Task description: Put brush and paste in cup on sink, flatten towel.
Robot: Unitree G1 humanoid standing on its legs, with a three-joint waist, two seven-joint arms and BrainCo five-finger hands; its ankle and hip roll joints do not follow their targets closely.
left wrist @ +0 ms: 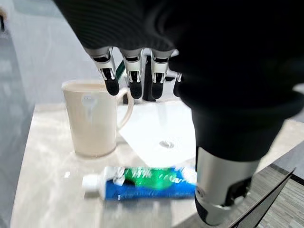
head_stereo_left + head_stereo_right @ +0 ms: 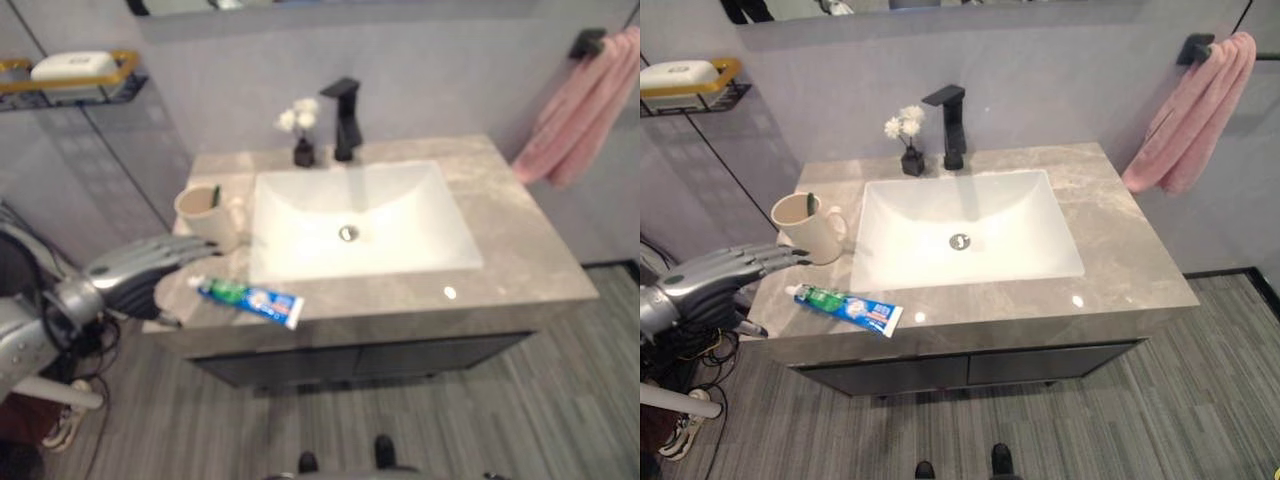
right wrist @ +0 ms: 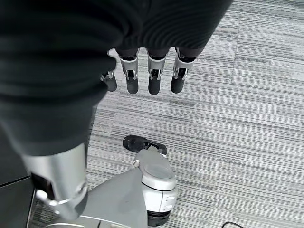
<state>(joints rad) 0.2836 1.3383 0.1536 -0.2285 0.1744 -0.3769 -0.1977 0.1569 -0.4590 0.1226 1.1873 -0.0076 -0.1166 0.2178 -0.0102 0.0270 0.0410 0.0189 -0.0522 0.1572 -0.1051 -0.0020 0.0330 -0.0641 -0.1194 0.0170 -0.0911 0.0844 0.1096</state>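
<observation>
Left wrist view shows your left hand with relaxed, empty fingers above the green-and-blue toothpaste tube, which lies on the grey stone worktop near the cream ceramic cup. A careless reach could knock that cup over.

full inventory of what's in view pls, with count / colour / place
cup: 1, cream, counter left of the basin, green brush handle showing inside
toothpaste tube: 1, green and blue with white cap, lying flat near the counter's front left edge
sink basin: 1, white, centre of counter
counter: 1, grey-brown stone
faucet: 1, black, behind the basin
flower vase: 1, dark with white flowers, left of the faucet
towel: 1, pink, bunched on a black wall hook at right
wall shelf: 1, yellow-rimmed, holds a white soap, upper left
left hand: fingers straight, by the cup and above the tube
right hand: fingers straight, over the floor
</observation>
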